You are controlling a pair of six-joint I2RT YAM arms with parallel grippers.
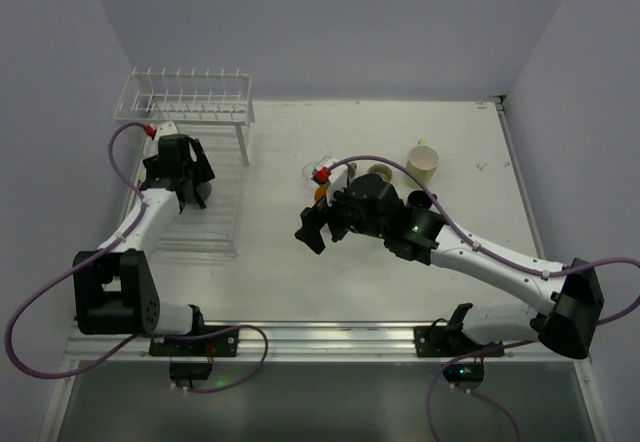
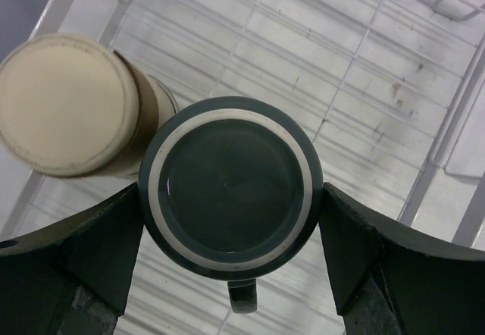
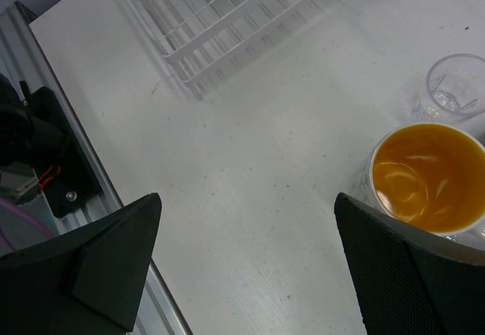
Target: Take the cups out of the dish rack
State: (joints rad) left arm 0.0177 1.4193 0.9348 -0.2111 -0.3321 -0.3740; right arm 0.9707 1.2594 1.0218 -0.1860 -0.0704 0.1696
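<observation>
A dark grey mug [image 2: 231, 187] is held upside down over the grid tray of the dish rack [image 2: 364, 85], its handle toward the camera. My left gripper [image 2: 232, 198] straddles it, with a finger pressed against each side. A tan cup [image 2: 72, 115] stands upside down right beside it, at its upper left. My right gripper [image 3: 246, 198] hangs open over bare table with nothing between its fingers. A white cup with an orange inside [image 3: 428, 176] and a clear glass [image 3: 455, 85] stand upright just to the right of it.
In the top view the rack's raised peg shelf [image 1: 185, 97] stands at the far left by the wall. A pale yellow-green cup [image 1: 423, 162] and other cups stand on the table behind the right arm. An aluminium rail [image 1: 330, 337] runs along the near edge.
</observation>
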